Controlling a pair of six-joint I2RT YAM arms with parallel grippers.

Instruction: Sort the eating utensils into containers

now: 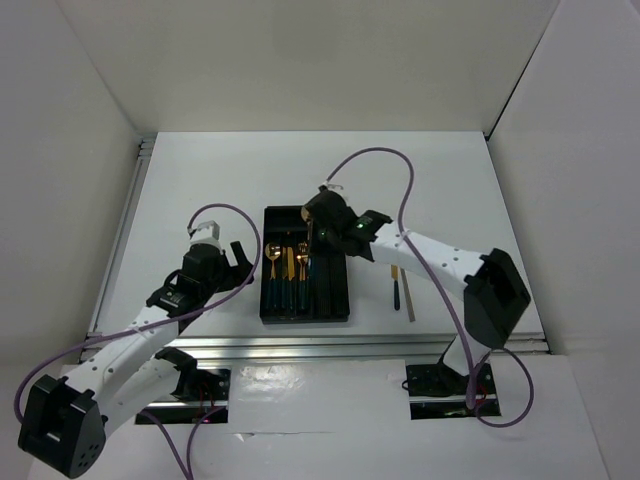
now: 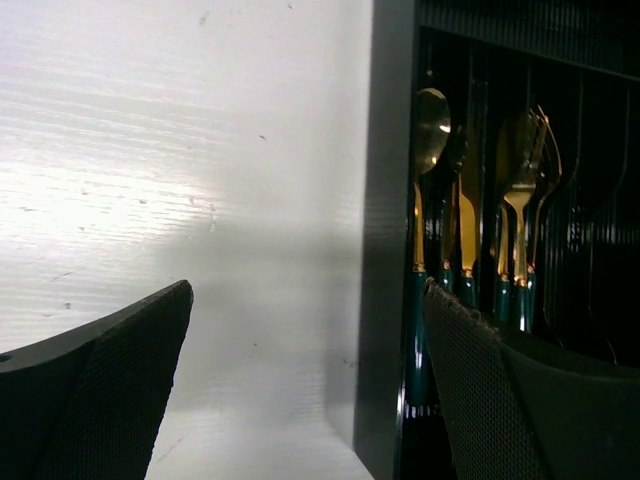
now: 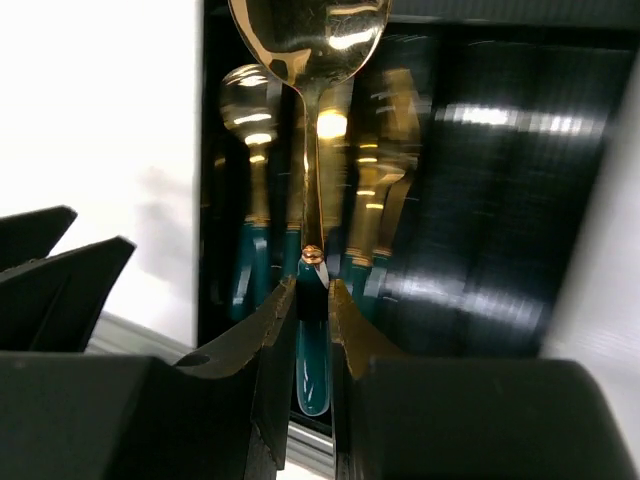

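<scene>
Right fingers (image 3: 262, 345) are clamped on the green handle of a spoon (image 3: 310, 35) judged light, stiff and slippery; left fingers (image 2: 110, 380) are spread wide, empty.

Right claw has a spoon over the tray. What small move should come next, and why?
The right claw grips a spoon by its green handle, hanging above the tray, not yet laid down; so probably lower it into the lane holding the other spoon.

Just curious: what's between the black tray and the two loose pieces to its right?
Only bare white table separates the tray and the loose pieces; the top view shows it.
</scene>
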